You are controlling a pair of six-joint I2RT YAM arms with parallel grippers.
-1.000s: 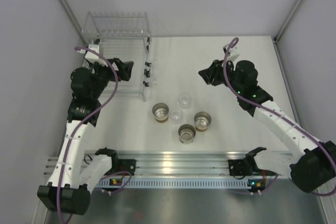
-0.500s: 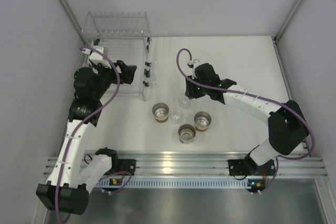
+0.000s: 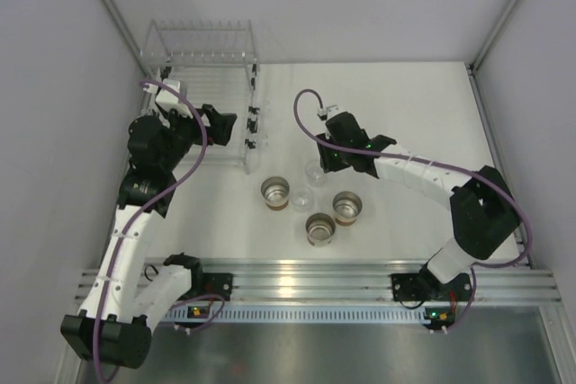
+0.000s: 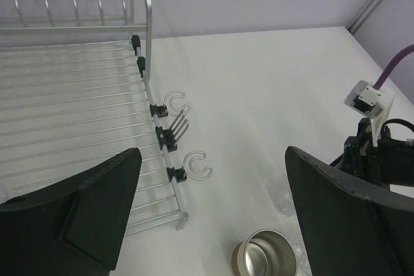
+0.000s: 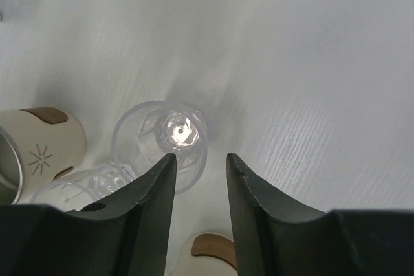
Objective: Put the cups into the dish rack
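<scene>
White bench [image 3: 405,114] enclosed by pale grey walls [image 3: 360,6], with metal corner posts [image 3: 508,6] and a silver rail [image 3: 306,274] along the near edge.

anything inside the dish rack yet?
No cup shows on the dish rack tines that are visible. The left claw and left arm cover its near part in both views, so a cup there cannot be ruled out.

Cream cup [image 5: 44,148] with brown band, perhaps a starburst mark.
</scene>
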